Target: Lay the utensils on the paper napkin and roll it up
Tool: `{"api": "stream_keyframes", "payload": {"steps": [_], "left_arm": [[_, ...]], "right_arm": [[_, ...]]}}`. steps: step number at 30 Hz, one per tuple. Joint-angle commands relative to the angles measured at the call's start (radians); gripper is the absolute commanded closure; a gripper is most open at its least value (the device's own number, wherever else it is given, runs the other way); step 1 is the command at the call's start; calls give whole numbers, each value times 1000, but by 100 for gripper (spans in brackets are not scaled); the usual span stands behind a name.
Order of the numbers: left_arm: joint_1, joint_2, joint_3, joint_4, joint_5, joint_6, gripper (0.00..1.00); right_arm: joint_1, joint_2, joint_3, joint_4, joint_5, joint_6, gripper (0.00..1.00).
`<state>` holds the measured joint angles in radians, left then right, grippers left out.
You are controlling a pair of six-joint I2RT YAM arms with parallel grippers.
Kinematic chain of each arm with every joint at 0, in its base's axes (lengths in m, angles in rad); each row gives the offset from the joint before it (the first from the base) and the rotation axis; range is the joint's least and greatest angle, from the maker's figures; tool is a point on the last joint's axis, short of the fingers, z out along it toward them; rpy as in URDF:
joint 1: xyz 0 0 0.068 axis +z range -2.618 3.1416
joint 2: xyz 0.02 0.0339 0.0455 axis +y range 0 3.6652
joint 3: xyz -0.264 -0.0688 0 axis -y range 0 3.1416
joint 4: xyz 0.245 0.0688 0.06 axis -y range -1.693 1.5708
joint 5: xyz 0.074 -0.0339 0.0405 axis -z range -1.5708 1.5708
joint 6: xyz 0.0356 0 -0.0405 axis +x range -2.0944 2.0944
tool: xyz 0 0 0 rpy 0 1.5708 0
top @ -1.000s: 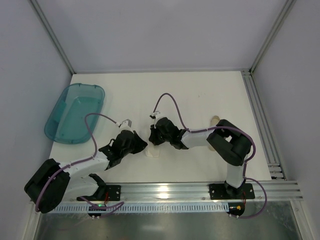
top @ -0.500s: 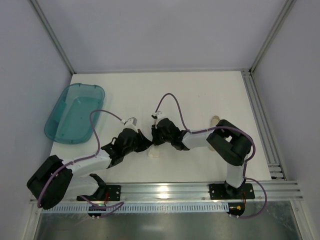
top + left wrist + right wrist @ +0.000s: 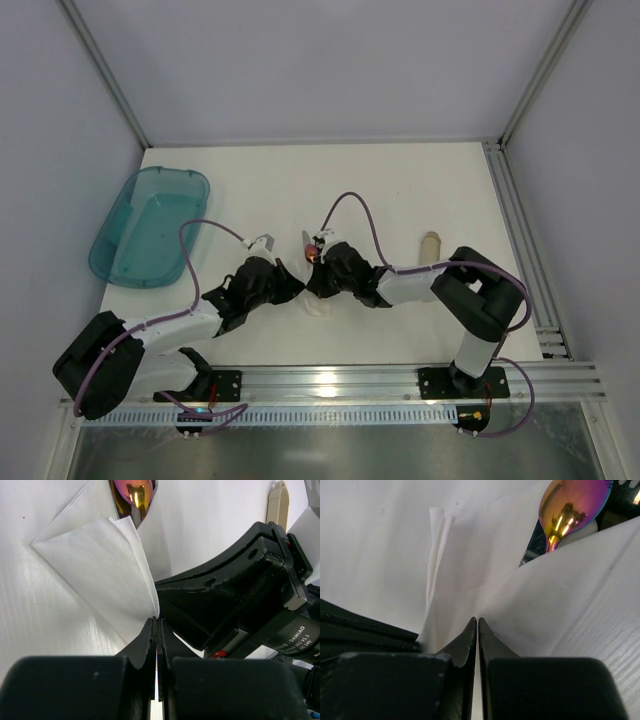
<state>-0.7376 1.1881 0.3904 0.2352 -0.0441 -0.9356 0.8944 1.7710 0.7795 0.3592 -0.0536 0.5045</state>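
Note:
The paper napkin (image 3: 100,565) is folded up around the utensils, and only a small white piece (image 3: 318,309) shows between the two wrists from above. One utensil's iridescent rounded head (image 3: 132,492) (image 3: 570,507) (image 3: 313,251) sticks out of the fold; a knife blade and fork tines stick out too. My left gripper (image 3: 156,621) (image 3: 292,290) is shut, with the napkin's near edge running into its tips. Facing it, my right gripper (image 3: 477,621) (image 3: 318,283) is shut on a raised fold of the napkin (image 3: 520,595). The two grippers sit almost touching.
A translucent teal tub (image 3: 150,225) lies at the left edge of the table. A tan beige tube (image 3: 430,243) (image 3: 277,505) stands just beyond the right arm's forearm. An aluminium rail (image 3: 520,240) runs along the right side.
The left gripper has shut and moved right up against the right gripper. The right arm swung, uncovering the beige tube. The iridescent utensil head now shows from above.

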Motion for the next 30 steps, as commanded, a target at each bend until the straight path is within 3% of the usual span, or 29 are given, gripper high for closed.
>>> {"api": "stream_keyframes", "payload": {"steps": [1,23,30], "left_arm": [[-5,-19,8,53,-25,3,100],[-49,21,51,145,38,14,100],[-51,54,59,144,39,40,100]], "right_arm": [[-2,-68,-32,0,-22,22,96],[17,-12,-117,132,-22,83,96],[17,-85,-132,98,-9,98,96]]}}
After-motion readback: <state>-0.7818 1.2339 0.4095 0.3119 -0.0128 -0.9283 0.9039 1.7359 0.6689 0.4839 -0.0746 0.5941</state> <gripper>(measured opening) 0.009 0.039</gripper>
